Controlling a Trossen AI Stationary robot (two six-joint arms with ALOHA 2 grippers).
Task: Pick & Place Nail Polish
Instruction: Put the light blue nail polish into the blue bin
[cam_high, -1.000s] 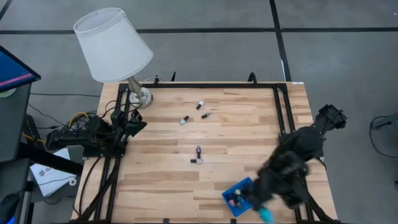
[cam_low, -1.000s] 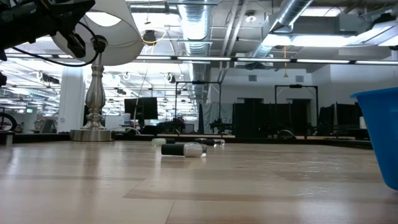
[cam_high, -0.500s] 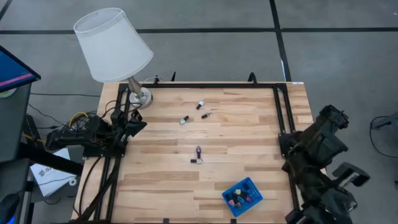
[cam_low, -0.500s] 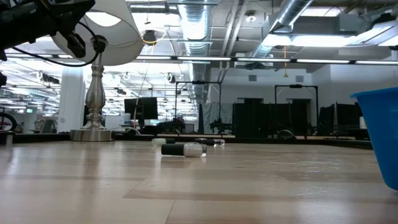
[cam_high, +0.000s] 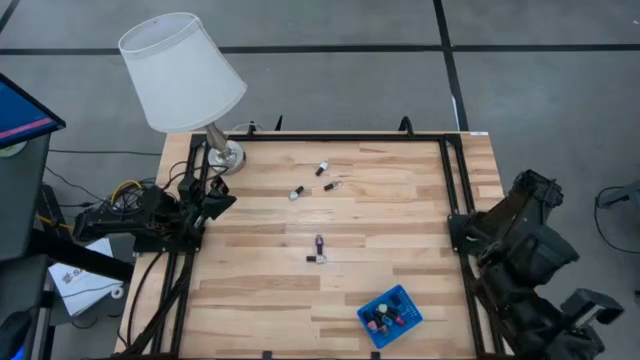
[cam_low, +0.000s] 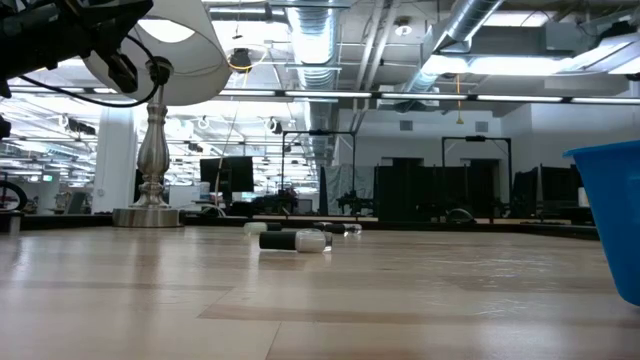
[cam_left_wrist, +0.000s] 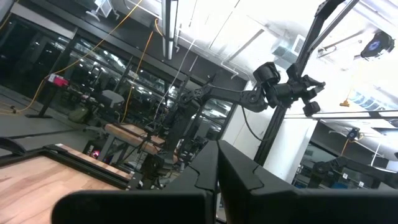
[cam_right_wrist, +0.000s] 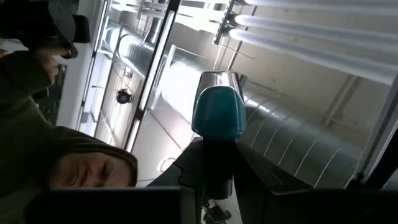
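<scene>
A: Blue tray (cam_high: 403, 300) at the table's (cam_high: 400, 215) near edge, holding several nail polish bottles (cam_high: 378, 320). And the right gripper (cam_right_wrist: 217, 163)?

B: Off the table's right side, pointing up at the ceiling, its fingers closed on a teal nail polish bottle (cam_right_wrist: 218, 115); a person (cam_right_wrist: 37, 155) shows beside it.

A: Farther in?

B: Two bottles (cam_high: 318, 250) lie at mid-table; three more bottles (cam_high: 322, 168) lie loose beyond them.

A: The left gripper (cam_left_wrist: 217, 163)?

B: Fingers pressed together, empty, raised at the table's left edge, near the lamp (cam_high: 185, 75) at the far left corner
</scene>
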